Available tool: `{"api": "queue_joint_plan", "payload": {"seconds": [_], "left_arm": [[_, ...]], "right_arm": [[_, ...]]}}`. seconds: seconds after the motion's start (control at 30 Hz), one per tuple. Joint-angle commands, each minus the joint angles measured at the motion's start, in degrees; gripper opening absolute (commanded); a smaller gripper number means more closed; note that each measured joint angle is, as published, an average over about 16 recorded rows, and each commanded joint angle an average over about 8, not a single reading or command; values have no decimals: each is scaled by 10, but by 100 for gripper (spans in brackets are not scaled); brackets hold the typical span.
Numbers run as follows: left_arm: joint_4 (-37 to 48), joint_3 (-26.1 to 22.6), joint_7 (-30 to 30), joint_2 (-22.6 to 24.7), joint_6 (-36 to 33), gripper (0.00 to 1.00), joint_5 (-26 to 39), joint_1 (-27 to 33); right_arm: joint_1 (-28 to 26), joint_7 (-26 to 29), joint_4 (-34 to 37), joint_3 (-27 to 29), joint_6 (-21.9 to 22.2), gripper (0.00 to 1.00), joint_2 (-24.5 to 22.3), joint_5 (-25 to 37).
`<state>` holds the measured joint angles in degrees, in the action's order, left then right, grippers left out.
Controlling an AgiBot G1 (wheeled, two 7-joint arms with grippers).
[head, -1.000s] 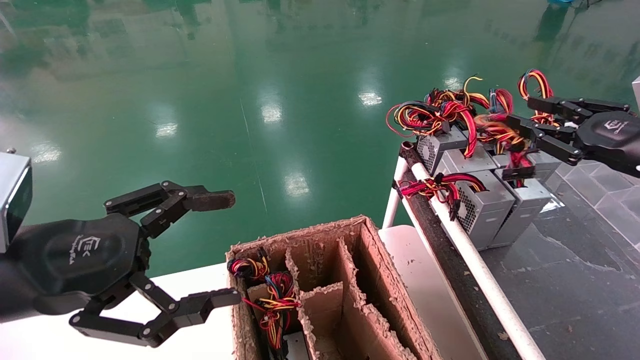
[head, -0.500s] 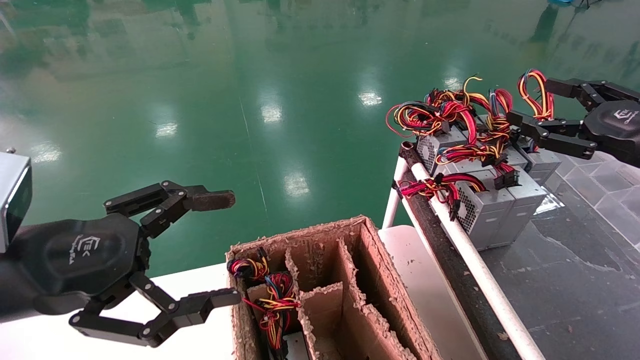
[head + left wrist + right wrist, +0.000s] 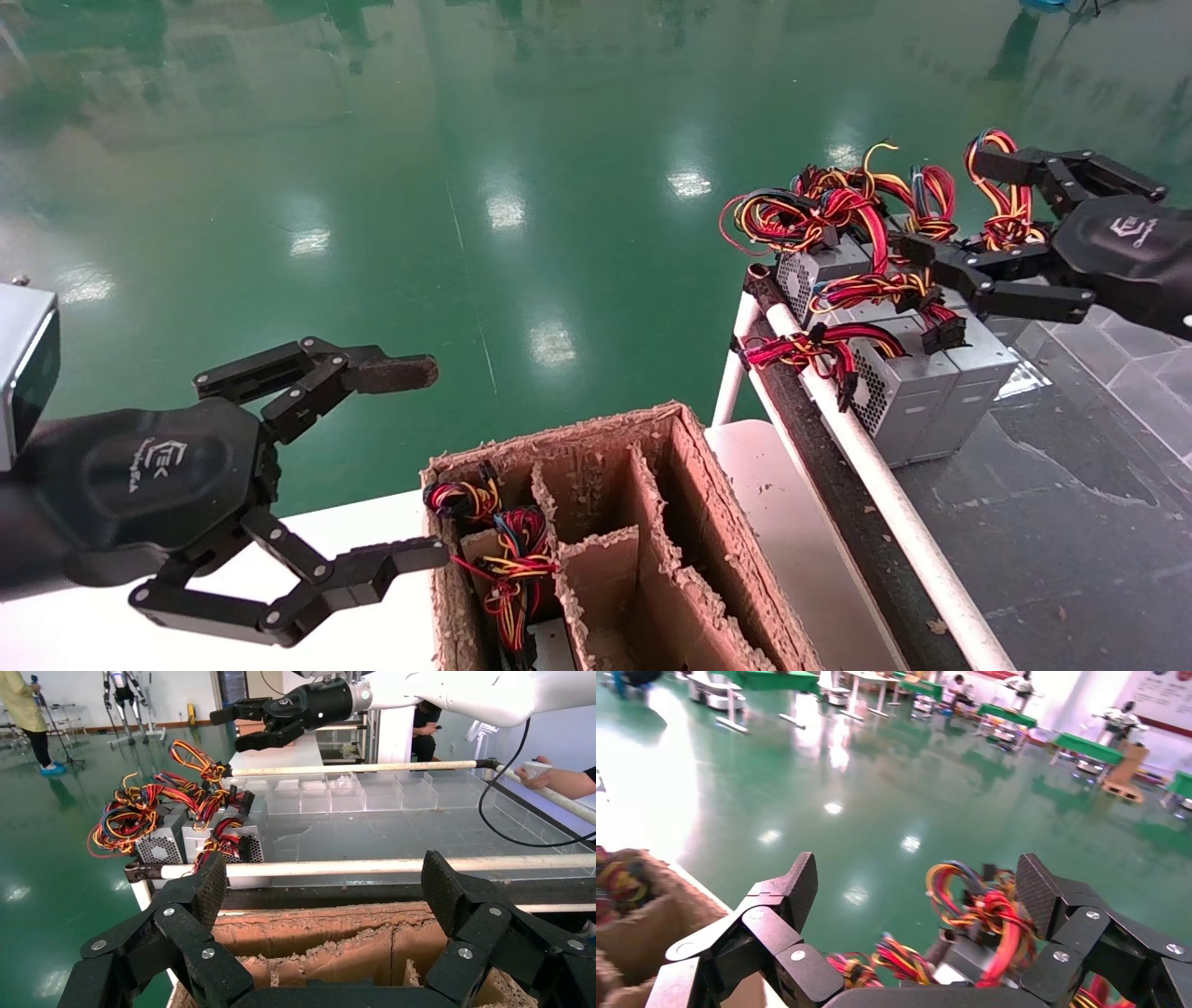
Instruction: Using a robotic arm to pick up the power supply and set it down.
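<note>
Several grey power supplies [image 3: 908, 387] stand clustered at the far left corner of a dark table, their red, yellow and black wire bundles [image 3: 838, 210] piled on top. The robotic arm, my white right arm [image 3: 457, 692], holds its gripper [image 3: 950, 207] open just above the back of the cluster, among the wire loops and gripping nothing. In the right wrist view the gripper [image 3: 917, 885] frames wires and a grey box [image 3: 961, 959] below it. My left gripper [image 3: 410, 464] hangs open and empty to the left of a cardboard box; in its wrist view [image 3: 325, 881] the power supplies [image 3: 163, 846] are far off.
A brown cardboard divider box [image 3: 694, 522] stands on a white table [image 3: 801, 522]; wire bundles [image 3: 507, 559] fill its left cells. A white rail [image 3: 885, 494] edges the dark table [image 3: 1071, 522]. Green floor lies beyond. A person's hand [image 3: 555, 776] rests far off.
My right gripper lifted out of the wire bundles and drew back to the right, then came a little leftward over them, and has opened. The rear supplies and wires shifted. The left arm has not moved.
</note>
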<state>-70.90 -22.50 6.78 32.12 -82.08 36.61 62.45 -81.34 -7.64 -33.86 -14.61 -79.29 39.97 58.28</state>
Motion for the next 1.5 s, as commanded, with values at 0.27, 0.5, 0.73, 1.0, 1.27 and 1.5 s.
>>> {"api": "queue_joint_plan", "payload": {"seconds": [0.27, 0.5, 0.73, 1.0, 1.27, 1.5], "left_arm": [[0, 0, 0, 0, 0, 100, 0, 0], [0, 0, 0, 0, 0, 100, 0, 0], [0, 0, 0, 0, 0, 100, 0, 0], [0, 0, 0, 0, 0, 100, 0, 0], [0, 0, 0, 0, 0, 100, 0, 0], [0, 0, 0, 0, 0, 100, 0, 0]], "right_arm": [[43, 40, -87, -3, -14, 100, -11, -36], [76, 71, -153, -5, -25, 100, -19, -63], [110, 102, -221, -8, -36, 100, -28, -91], [148, 138, -297, -11, -48, 100, -37, -123], [185, 172, -372, -13, -60, 100, -46, -154], [204, 188, -410, -14, -66, 100, -51, -169]]}}
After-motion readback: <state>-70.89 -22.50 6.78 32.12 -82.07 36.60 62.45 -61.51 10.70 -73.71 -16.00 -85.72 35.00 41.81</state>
